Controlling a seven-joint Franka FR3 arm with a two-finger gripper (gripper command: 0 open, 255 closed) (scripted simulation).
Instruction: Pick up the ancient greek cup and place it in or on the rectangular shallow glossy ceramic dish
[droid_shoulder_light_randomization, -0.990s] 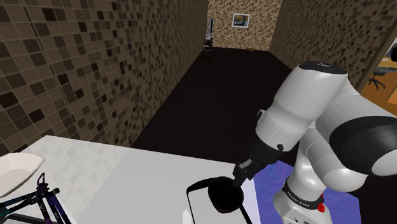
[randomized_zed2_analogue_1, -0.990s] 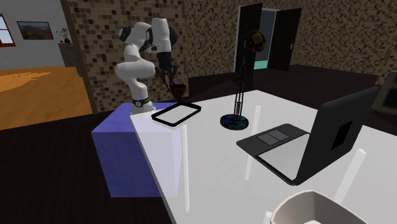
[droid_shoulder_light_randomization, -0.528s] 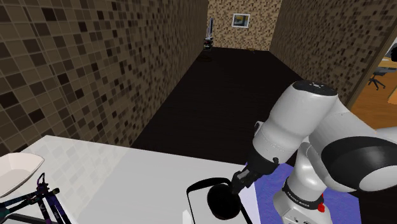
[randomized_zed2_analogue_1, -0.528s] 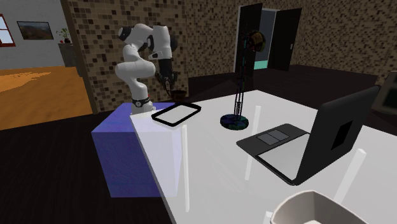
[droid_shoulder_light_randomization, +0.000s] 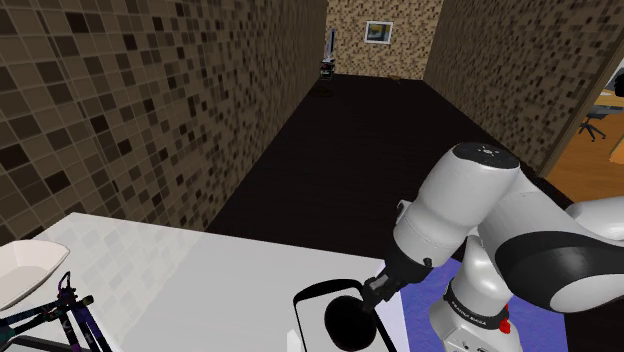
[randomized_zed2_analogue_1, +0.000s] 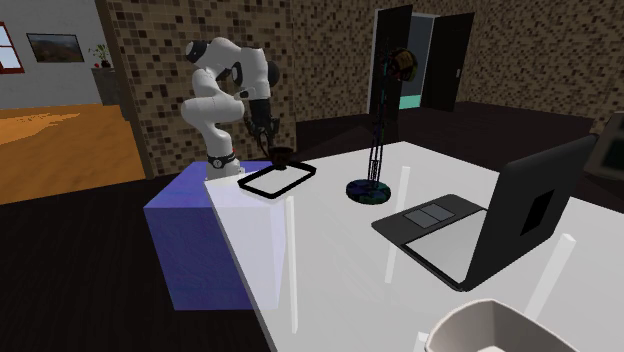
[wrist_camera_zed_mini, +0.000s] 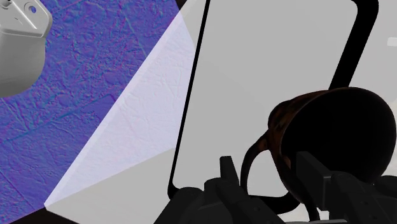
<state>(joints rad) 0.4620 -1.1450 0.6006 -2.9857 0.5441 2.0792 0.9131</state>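
gripper: fingers closed on the dark brown handled cup, clasped near its handle | black-rimmed rectangular dish: directly beneath the gripper | step, as we judge it: lowering to place | technique: we descend straight, cup upright, and open only once its base rests inside the rim

Place: a home interior is showing.
Walls: tiled walls are carrying a framed picture.
Furniture: a laptop and a lamp are standing on a white table.
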